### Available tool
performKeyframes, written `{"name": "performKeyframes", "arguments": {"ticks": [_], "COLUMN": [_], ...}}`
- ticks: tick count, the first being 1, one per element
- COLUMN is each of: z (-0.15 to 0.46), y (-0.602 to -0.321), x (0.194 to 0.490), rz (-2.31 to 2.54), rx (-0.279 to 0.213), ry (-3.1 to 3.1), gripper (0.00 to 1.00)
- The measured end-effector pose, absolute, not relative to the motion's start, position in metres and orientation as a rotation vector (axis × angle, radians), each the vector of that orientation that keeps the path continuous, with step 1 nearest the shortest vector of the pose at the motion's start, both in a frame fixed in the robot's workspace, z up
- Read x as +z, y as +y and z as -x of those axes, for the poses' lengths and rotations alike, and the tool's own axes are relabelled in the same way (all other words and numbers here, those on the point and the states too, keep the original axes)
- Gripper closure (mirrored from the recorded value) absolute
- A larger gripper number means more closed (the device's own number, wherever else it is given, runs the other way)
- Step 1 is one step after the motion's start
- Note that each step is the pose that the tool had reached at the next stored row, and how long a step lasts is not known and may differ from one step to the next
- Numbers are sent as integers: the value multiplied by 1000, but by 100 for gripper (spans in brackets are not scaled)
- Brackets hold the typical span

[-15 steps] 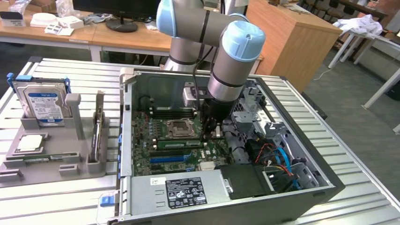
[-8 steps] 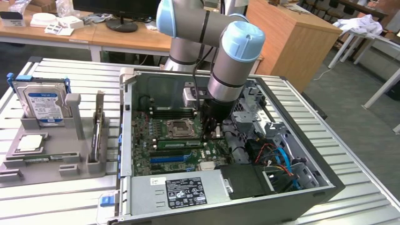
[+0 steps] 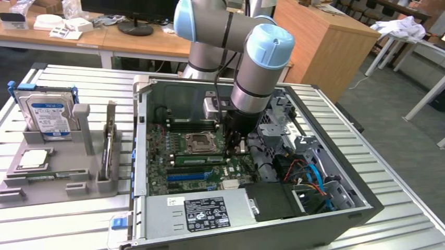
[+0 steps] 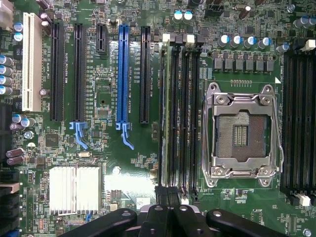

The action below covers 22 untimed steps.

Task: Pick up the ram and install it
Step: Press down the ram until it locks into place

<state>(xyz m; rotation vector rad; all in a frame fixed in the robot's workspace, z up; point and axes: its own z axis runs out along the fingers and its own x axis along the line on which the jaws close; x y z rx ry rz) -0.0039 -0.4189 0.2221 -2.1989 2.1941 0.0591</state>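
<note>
Green board is what you are looking at: the ram (image 4: 171,118) is standing on edge in one of the black slots (image 4: 190,118) just beside the processor socket (image 4: 242,134), in the middle of the wrist picture. Its long axis is running straight up and down that frame, parallel to the slots, and its near end is pointing directly at the gripper (image 4: 170,200), whose dark body is showing at the bottom centre. So the stick is lying dead ahead of the fingers and in line with them, not off to either side.

In the exterior view the arm (image 3: 261,78) is reaching down into the open computer case (image 3: 361,200), with the gripper (image 3: 234,136) hanging at the centre of the frame, just right of the socket (image 3: 199,140) and over the slots below it.

You are seeing the fingers drawn close together by the near end of the stick, with hardly any gap between them. Whether they are actually pinching it or not, I cannot tell. I judge the stick to be already down in its slot, though I cannot tell whether the white end clips (image 4: 174,38) at the top centre are latched.

On the grey rack at the exterior view's left, the hard drive (image 3: 47,115) is standing well apart from the work.
</note>
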Motion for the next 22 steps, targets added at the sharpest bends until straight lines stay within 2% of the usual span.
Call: {"name": "performKeyframes", "arguments": {"ticks": [12, 22], "z": [4, 9], "y": [-419, -419], "x": [244, 246], "rz": [2201, 2200], "rx": [63, 61], "ry": [2196, 2195], "gripper": [89, 89]}}
